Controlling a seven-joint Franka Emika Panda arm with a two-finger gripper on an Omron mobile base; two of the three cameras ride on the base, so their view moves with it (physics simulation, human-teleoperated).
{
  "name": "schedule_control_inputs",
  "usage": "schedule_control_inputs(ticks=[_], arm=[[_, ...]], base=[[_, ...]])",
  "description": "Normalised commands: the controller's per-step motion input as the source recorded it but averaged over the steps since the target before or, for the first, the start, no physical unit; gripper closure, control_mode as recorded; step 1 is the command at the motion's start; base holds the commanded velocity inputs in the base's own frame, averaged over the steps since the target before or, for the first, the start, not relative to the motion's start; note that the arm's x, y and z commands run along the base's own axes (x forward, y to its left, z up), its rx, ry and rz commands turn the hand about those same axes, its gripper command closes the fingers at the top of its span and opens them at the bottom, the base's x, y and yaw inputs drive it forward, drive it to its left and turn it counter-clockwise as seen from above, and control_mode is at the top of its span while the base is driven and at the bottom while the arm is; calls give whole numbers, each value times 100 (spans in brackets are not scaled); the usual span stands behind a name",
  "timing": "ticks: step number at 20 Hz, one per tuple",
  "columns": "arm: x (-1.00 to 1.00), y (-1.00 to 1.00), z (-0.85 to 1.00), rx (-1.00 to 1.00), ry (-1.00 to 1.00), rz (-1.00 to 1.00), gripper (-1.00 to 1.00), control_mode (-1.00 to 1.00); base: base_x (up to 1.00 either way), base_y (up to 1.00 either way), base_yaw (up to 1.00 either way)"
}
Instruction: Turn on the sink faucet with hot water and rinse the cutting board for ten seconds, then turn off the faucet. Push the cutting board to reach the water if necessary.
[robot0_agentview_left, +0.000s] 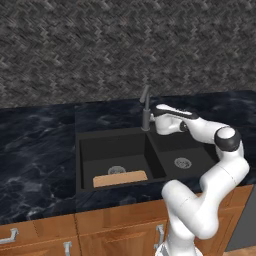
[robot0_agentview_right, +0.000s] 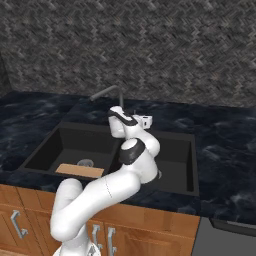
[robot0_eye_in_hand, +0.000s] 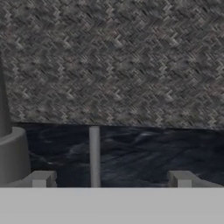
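Along the front edge of the sink's (robot0_agentview_left: 85, 150) bigger basin lies the cutting board (robot0_agentview_left: 120, 178), a small tan slab with rounded corners. Gripper (robot0_eye_in_hand: 111, 179) sits open beside the sink faucet (robot0_agentview_left: 145, 112), its thin lever between the tips.

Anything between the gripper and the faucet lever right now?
Nothing visible. In the hand view the thin lever stands between the two fingertips, with only counter and wall behind it; the sink faucet post sits beside the gripper.

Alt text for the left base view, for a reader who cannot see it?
The white arm's gripper reaches to the upright sink faucet behind the black double-basin sink. A tan cutting board lies at the larger basin's front edge; no water is visible.
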Motion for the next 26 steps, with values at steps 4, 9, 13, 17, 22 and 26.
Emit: schedule_control_inputs(ticks=[4,9,13,17,22,26], arm=[[7,2,-11,0,0,0,-100,-100],[10,3,-6,0,0,0,-100,-100],[11,2,-1,0,0,0,-100,-100],[11,5,0,0,0,0,-100,-100],[6,10,0,0,0,0,-100,-100],[0,6,0,0,0,0,-100,-100]], base=[[0,0,0],[0,0,0],[0,0,0],[0,0,0],[0,0,0],[0,0,0]])
